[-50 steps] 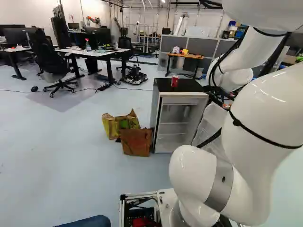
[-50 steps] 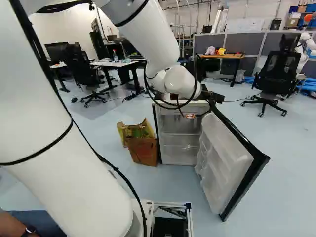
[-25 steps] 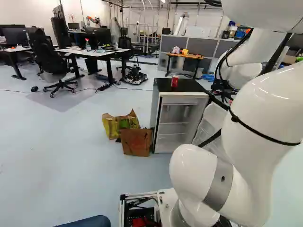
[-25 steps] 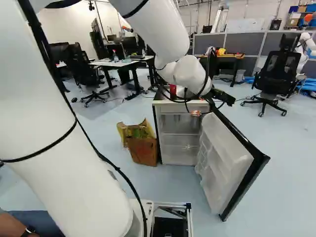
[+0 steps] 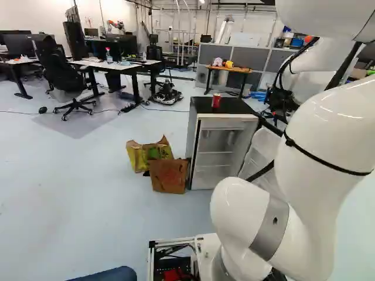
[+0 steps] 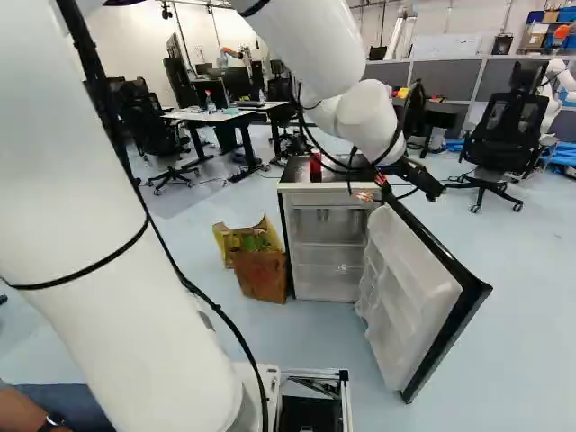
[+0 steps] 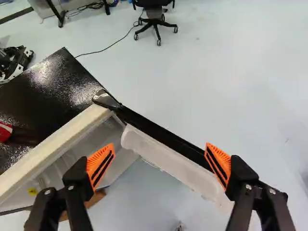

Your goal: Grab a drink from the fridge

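Open tool (image 6: 432,187) over the fridge door (image 6: 407,279), red can (image 6: 315,166) on the fridge (image 5: 200,140).
The arm (image 6: 135,270) reaches ahead from the base, and in the wrist view the tool (image 7: 160,147) has its orange pads (image 7: 98,166) spread wide, with nothing gripped; the swung-open door's top edge crosses the gap between them, lower down. The brown bag (image 5: 169,177) stands just beside the fridge, with the yellow-green bag (image 5: 140,155) behind it. The can stands upright on the fridge's black top, well off to one side of the pads. Farther off are a black office chair (image 6: 511,126), a white-topped desk (image 6: 205,116) and a wooden-topped desk (image 5: 234,69) before grey partition panels (image 5: 249,57).
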You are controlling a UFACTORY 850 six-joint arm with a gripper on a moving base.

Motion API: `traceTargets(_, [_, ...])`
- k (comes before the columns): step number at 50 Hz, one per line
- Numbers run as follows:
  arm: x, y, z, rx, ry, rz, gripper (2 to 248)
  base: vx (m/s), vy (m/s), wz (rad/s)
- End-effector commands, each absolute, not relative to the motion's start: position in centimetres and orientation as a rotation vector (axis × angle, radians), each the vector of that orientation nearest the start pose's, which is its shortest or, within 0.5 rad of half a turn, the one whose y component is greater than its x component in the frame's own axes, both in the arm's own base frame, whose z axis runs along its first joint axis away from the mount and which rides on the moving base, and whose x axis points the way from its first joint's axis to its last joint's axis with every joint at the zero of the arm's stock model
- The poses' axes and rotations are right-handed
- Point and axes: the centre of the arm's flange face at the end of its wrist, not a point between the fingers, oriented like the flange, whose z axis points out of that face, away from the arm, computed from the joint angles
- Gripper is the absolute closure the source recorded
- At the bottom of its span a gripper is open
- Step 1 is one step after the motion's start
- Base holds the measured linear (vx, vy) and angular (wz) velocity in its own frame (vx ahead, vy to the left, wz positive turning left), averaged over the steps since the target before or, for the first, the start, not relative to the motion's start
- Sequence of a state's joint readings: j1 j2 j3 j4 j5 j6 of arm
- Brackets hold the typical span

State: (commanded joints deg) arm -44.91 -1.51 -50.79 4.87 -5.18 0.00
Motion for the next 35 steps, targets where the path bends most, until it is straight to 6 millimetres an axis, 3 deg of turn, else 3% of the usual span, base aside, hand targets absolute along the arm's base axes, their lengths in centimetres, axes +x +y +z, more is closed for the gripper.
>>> traceTargets(35, [36.2,-39.9,51.4,-2.715,1.55,-0.889,3,0.0,0.0,0.0])
